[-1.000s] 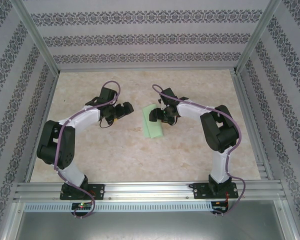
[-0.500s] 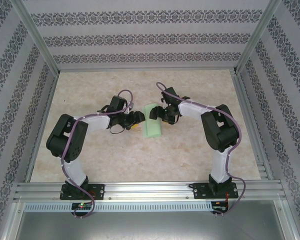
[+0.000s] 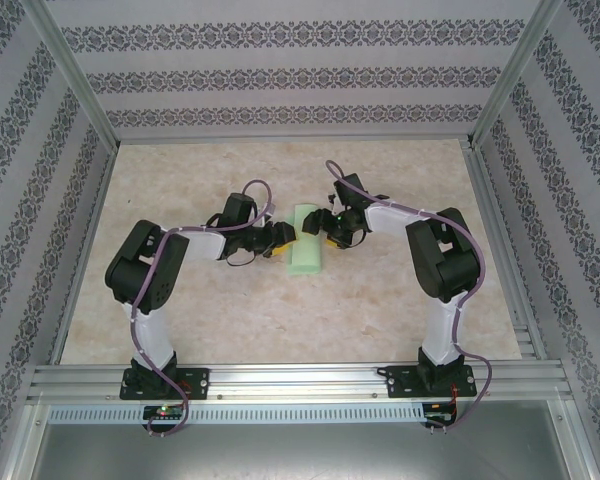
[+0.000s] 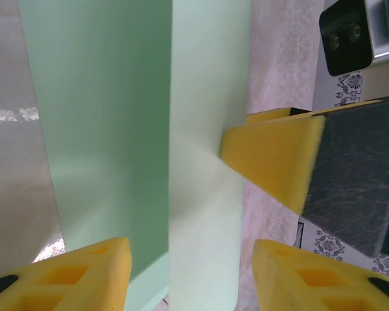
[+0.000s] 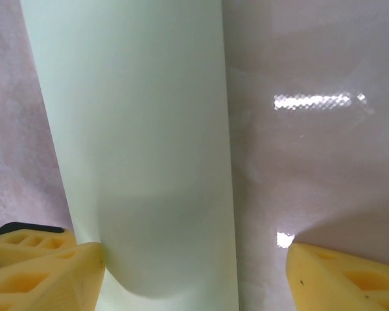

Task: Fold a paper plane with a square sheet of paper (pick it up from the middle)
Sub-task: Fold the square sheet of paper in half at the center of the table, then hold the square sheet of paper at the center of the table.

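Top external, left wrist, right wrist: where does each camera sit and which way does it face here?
Top external: above and behind the bases, looking down at the table; both arms, left claw and right claw flanking the folded green paper.
Left wrist: on the left arm, looking along its open yellow fingers at the paper; a right-claw finger opposite.
Right wrist: mirrored, own fingers astride the paper.
Shared: all three show the paper.

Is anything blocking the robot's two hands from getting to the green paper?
No, nothing visible is in the way. The left gripper and the right gripper sit right at the folded green paper, one on each side. Both are open, and a right finger touches the paper's edge.
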Tool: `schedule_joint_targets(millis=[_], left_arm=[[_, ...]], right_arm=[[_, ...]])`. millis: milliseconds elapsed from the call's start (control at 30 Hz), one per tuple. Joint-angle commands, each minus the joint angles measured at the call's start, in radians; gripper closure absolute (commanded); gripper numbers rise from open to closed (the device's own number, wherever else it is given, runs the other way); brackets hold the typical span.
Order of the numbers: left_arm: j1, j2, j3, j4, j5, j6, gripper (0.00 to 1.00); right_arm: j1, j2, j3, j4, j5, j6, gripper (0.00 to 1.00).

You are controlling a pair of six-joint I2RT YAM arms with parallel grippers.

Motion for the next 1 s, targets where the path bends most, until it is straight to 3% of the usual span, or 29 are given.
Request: schedule_joint_targets(millis=[0,467,667,967], left_arm=[[-0.011,0.024,-0.003,0.068,0.042,-0.001,0.48],[-0.012,0.05,-0.005,0.138,0.081,-0.042,0.65],[-0.013,0.057,0.004,0.074,0.052,-0.017,0.79],[-0.014,0.065,0.019,-0.008,0.011,0.016,0.84]], right_arm=[[0.007,-0.007,-0.023,0.093,-0.084,0.015,0.26],[0.0,-0.017,-0.05,0.152,-0.16,0.04,0.28],[-0.008,-0.04,-0.047,0.107,-0.129,0.005,0.28],[-0.015,-0.086,-0.067,0.077,-0.155,-0.065,0.3]])
